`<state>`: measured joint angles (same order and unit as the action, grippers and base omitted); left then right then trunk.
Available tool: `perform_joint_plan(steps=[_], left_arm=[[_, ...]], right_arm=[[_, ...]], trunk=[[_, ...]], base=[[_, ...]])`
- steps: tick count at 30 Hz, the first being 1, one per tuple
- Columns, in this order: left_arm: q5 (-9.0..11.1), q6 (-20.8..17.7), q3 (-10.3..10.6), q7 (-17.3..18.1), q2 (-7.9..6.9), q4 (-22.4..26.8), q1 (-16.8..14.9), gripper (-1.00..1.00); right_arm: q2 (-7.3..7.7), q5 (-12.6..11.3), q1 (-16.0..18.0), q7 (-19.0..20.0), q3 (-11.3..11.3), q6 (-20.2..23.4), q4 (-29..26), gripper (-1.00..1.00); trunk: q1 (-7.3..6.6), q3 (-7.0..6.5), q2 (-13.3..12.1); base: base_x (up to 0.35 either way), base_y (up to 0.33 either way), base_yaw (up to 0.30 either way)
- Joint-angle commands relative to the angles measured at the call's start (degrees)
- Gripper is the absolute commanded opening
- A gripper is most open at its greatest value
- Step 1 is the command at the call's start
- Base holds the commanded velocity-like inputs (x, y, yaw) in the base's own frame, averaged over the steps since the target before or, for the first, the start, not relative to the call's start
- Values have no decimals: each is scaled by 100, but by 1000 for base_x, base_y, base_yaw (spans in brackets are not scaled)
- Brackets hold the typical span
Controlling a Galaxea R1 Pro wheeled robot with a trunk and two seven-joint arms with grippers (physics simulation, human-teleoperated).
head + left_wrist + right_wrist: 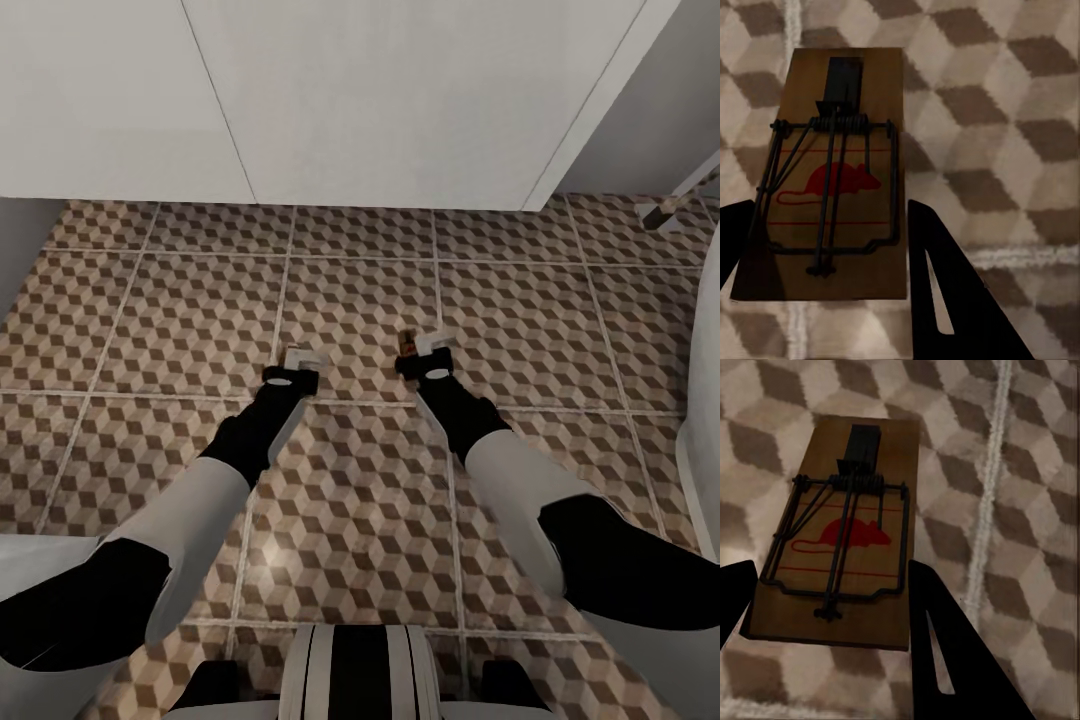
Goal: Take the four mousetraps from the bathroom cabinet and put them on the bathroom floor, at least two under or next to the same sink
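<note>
While both arms are stretched low over the bathroom floor [360, 300], a mousetrap [840, 172] is pinched between the fingers of the left gripper [296, 366], and another mousetrap [844, 536] is clamped in the right gripper [420, 355]. A white sink [380, 100] is seen just ahead.

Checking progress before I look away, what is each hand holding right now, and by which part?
Each hand grips one mousetrap by the long side edges of its board near one end: left hand on mousetrap, right hand on mousetrap.
</note>
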<state>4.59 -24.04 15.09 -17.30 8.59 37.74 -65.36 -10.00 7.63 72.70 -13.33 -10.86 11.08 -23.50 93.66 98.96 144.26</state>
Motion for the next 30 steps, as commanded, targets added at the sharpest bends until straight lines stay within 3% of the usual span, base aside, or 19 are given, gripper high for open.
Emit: perform_joint_plan(steps=[1,4,8,18,30], left_arm=[[36,-32,29,-54,-10,21,-32,-100],[45,296,18,-53,-29,-29,-66,-100],[55,1210,11,-35,-33,-187,-77,-100],[62,2138,35,-17,-44,-359,7,-100],[60,2363,38,-19,-41,-860,213,-100]], right_arm=[[0,33,48,-10,-16,79,-13,-100],[0,21,103,1,-24,-35,1,-100],[0,13,119,6,-29,-618,180,-100],[0,11,121,269,-30,-1234,835,-100],[0,15,113,452,-30,-1905,1607,-100]], trunk=[[-1,3,1],[-1,3,1],[-1,3,1],[-1,3,1],[-1,3,1]], base=[[0,0,0],[0,0,0],[0,0,0],[0,0,0],[0,0,0]])
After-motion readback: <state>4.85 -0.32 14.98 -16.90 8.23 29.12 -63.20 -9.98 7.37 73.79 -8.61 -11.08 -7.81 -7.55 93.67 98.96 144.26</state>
